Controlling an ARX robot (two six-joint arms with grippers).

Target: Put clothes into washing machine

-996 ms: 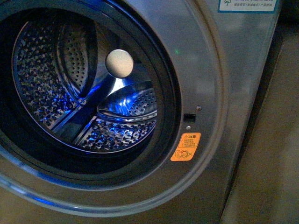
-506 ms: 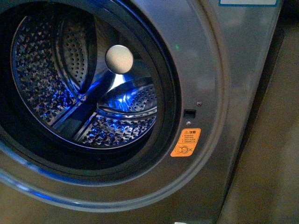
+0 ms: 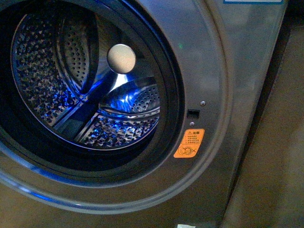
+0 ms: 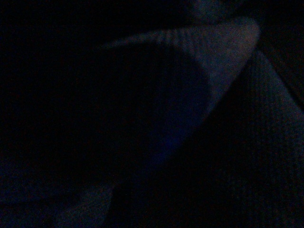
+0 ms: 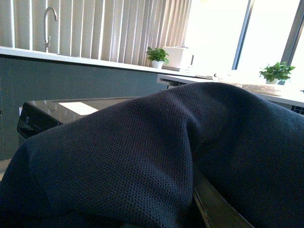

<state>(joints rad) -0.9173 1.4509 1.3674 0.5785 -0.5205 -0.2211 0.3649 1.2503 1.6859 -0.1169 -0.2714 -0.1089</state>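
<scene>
Navy mesh-knit clothes [image 5: 142, 156] drape limp across my right wrist view, humped folds filling the lower frame. Washer [image 3: 209, 61] open at front view's left, steel drum [image 3: 57, 80] blue-lit. Left wrist view dark. Grippers: hold I cannot tell.

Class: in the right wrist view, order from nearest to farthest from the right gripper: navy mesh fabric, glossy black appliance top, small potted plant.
1. Dark navy mesh fabric: closest, draped across the foreground.
2. Glossy black appliance top: just behind the fabric.
3. Small potted plant in white pot: far counter, by the blinds.
</scene>
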